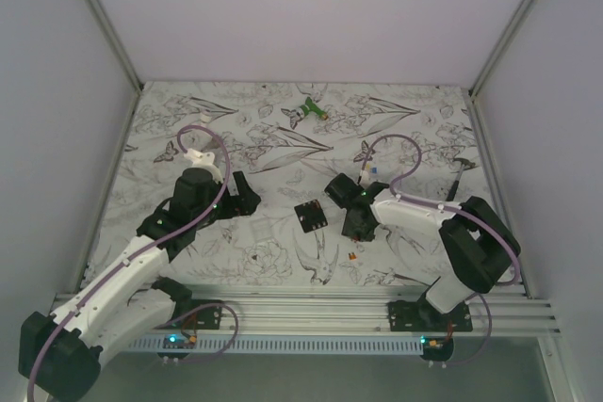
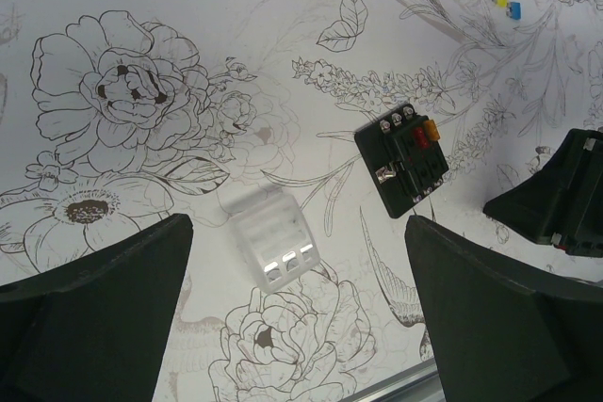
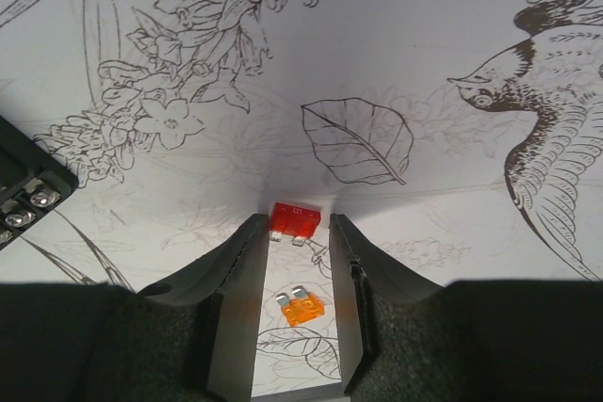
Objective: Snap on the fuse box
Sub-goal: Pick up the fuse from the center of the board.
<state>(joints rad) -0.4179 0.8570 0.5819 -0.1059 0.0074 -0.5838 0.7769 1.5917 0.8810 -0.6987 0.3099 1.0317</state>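
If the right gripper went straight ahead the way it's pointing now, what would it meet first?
Probably the red fuse, right at the fingertips of the right gripper, in line with the gap between them. An orange fuse lies outside that gap. Depth is unclear; the table may come first.

The small flat black square plastic fuse box (image 1: 311, 215) lies near the middle of the flower-printed table (image 1: 424, 120), between the left gripper (image 1: 247, 197) and the right gripper (image 3: 297, 233). A clear ribbed plastic cover (image 2: 271, 242) lies apart on its left. The green-and-white plastic tool (image 1: 309, 110) lies well behind it. A small orange plastic fuse (image 3: 301, 308) lies in front of the right gripper's fingers (image 3: 240, 270), and a small red plastic fuse (image 3: 293, 217) lies at their tips.
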